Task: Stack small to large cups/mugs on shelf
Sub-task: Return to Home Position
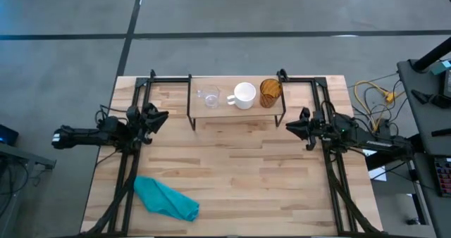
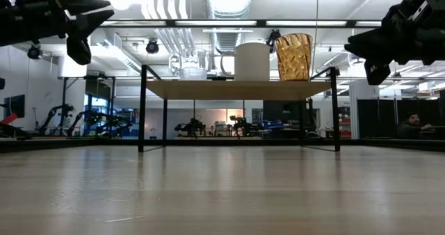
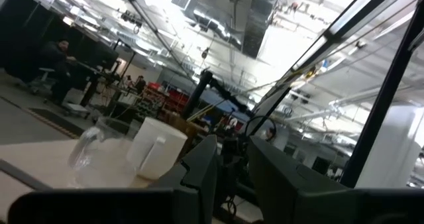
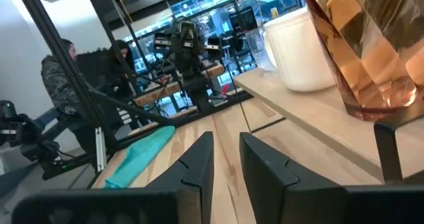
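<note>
From above, my left end effector (image 1: 161, 116) and right end effector (image 1: 294, 127) flank the shelf (image 1: 232, 115), whose clear cup (image 1: 208, 97), white mug (image 1: 244, 95) and amber cup (image 1: 270, 92) stand between them. Seen level across the table (image 2: 222, 193), both hang higher than the shelf top. In the wrist views, each is narrowly spread and empty.

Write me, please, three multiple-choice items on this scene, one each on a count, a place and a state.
1. How many vessels stand on the shelf? A one; B two; C three.
2. Where does the teal cloth lie? A on the shelf; B on the tabletop, on the left arm's side; C on the floor.
3. What do the left gripper and right gripper hold? A nothing; B a cup each; C the cloth between them.
Key: 1 C, clear glass cup, white mug and amber cup stand in a row; 2 B, it lies beside the left arm; 3 A, both hang open and empty.
</note>
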Robot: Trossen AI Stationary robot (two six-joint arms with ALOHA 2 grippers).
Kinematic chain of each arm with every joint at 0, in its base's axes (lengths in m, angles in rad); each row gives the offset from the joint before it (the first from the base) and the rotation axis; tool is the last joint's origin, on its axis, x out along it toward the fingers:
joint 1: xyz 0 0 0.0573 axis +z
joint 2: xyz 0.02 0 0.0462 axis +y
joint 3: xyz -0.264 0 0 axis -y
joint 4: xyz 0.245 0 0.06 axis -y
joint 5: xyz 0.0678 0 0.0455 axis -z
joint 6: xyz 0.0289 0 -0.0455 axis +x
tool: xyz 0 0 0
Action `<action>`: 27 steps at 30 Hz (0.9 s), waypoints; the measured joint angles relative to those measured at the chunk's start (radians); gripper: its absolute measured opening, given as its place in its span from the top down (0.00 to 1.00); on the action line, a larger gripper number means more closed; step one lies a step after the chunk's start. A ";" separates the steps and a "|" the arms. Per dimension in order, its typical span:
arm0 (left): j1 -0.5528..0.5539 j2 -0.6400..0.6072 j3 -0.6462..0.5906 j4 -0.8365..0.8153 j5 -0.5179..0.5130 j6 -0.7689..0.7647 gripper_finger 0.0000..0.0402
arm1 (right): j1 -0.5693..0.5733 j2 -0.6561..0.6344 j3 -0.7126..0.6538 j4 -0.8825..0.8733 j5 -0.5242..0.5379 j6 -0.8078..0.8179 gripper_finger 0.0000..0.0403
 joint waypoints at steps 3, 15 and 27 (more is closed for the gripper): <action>0.000 0.037 0.000 0.000 0.003 -0.001 0.81 | 0.000 0.000 0.000 -0.038 -0.003 0.001 0.83; -0.001 0.144 -0.001 0.000 0.049 -0.002 0.81 | 0.000 0.007 0.000 -0.051 -0.003 0.045 0.80; 0.000 0.159 -0.002 0.000 0.050 -0.001 0.81 | 0.000 0.007 0.000 -0.050 -0.003 0.053 0.82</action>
